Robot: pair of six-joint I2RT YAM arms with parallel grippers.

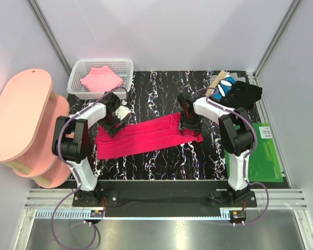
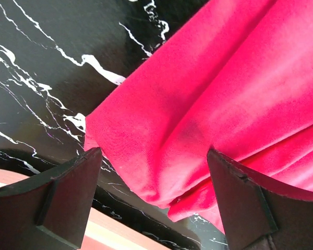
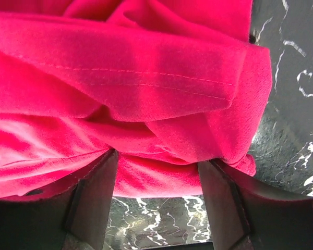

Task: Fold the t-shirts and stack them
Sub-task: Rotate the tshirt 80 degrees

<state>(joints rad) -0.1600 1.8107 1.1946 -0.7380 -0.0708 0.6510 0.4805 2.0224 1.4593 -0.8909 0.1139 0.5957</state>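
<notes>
— The red shirt is pictured laid in a long band across the desk, with a pincer at each end.

— Both are held wide open, and nothing is gripped. A corner is framed by the left pincer, and the bunched hem is straddled by the right pincer.

— If only one layer is caught on closing, the fold may be dragged askew.

Left gripper, right gripper — both low, jaws apart.
</notes>
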